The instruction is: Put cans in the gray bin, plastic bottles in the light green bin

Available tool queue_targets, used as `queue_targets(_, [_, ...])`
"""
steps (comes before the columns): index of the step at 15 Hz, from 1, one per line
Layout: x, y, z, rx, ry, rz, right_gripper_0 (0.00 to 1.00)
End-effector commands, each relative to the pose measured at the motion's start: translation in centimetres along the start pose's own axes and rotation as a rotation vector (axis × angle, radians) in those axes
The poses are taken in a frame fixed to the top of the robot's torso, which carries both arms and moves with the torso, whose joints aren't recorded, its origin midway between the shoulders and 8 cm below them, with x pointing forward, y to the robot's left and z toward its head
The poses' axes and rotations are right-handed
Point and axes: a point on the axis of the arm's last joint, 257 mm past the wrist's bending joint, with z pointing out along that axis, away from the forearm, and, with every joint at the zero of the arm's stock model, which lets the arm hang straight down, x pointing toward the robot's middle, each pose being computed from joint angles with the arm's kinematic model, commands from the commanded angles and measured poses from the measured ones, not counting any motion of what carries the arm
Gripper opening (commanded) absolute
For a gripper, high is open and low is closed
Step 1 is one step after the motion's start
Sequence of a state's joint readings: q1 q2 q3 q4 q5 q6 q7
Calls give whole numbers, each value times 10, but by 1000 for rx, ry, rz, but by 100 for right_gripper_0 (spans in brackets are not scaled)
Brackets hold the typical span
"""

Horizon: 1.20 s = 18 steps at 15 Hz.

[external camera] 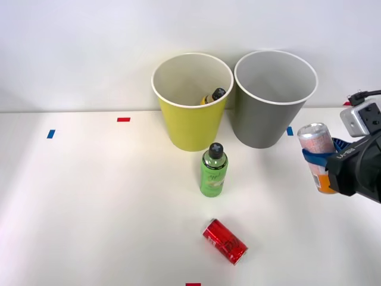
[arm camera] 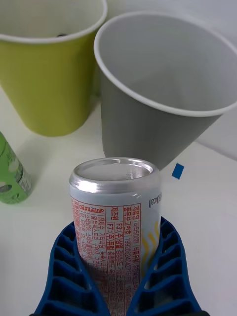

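1. Front view is showing the right tool point(external camera: 321, 162) at the right edge of the frame, pinching the pale pink can point(external camera: 317, 156) at a tilt, its long axis leaning left at the top, lifted off the bench point(external camera: 89, 208).
2. Right wrist view is showing that can point(arm camera: 117, 217) sitting between the blue fingers point(arm camera: 69, 266).
3. The gray bin point(external camera: 274, 98) is standing up and left of the can, open mouth upward, so the carry is likely heading that way.

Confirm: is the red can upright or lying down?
Lying down. The red can rests on its side on the table, silver end facing the camera.
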State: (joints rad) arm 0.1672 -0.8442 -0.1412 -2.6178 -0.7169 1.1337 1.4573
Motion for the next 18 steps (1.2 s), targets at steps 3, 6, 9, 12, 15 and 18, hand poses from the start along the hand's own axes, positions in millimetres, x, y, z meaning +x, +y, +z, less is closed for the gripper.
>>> queue_targets(3, [-53,-7,-11,6,-233,71,0])
queue_targets(6, [-81,-12,-23,1,-344,112,0])
queue_targets(9, [-111,-24,-33,-11,-485,164,0])
queue_targets(12, [-139,-42,-36,-18,-593,201,0])
queue_targets(15, [-156,-72,-28,20,-625,212,0])
queue_targets(18, [-170,-89,-16,26,-641,227,0])
